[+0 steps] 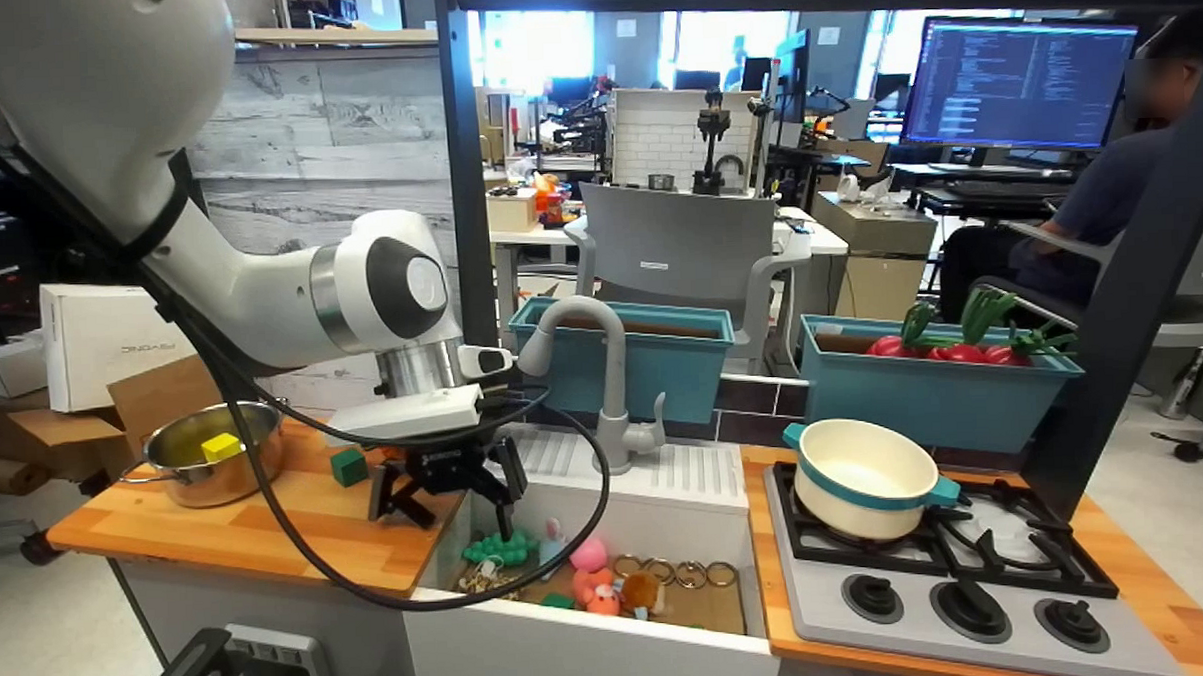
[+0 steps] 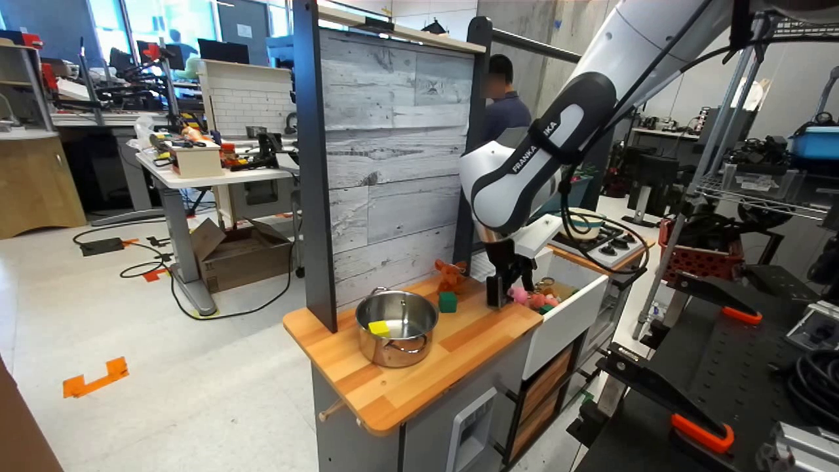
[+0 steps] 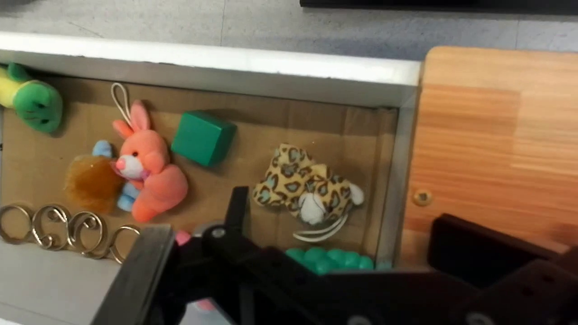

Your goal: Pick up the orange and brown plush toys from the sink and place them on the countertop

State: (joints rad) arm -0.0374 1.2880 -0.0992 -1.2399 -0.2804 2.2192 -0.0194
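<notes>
The gripper (image 1: 449, 488) is hanging over the line where the countertop (image 1: 369, 556) is meeting the sink (image 1: 592, 648), its fingers (image 3: 137, 275) standing wide with nothing between them, likely leaving room for a squashy body. Down in the sink, the brown toy (image 3: 94, 183) is lying in the half away from this countertop, and the orange rabbit (image 3: 159, 180) is lapping over its edge, so one grab could be snagging both! Up on the countertop, another orange toy (image 2: 450, 275) is sitting just beside a green block (image 2: 448, 302); which orange one the task is meaning, I'm not certain. Brown is surely waiting.
</notes>
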